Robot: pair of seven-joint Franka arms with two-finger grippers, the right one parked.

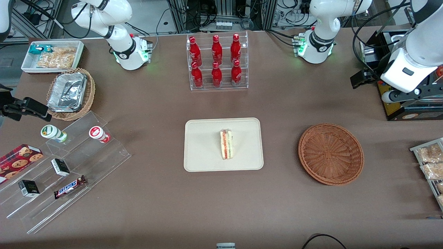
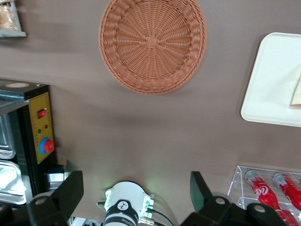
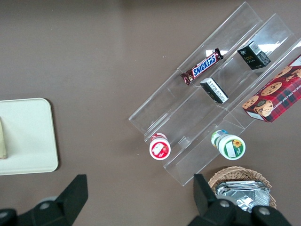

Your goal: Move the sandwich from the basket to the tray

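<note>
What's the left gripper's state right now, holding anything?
Left gripper: open, holding nothing, raised above the table's working-arm end; sandwich lies on the tray, basket empty.

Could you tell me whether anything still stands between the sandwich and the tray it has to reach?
Nothing does: the sandwich already lies on the tray, and the basket is empty. The gripper is open, high above the table near the basket.

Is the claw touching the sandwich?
Apart. The left wrist view shows the open claw empty, high above the table; the front view shows the sandwich alone on the tray.
</note>
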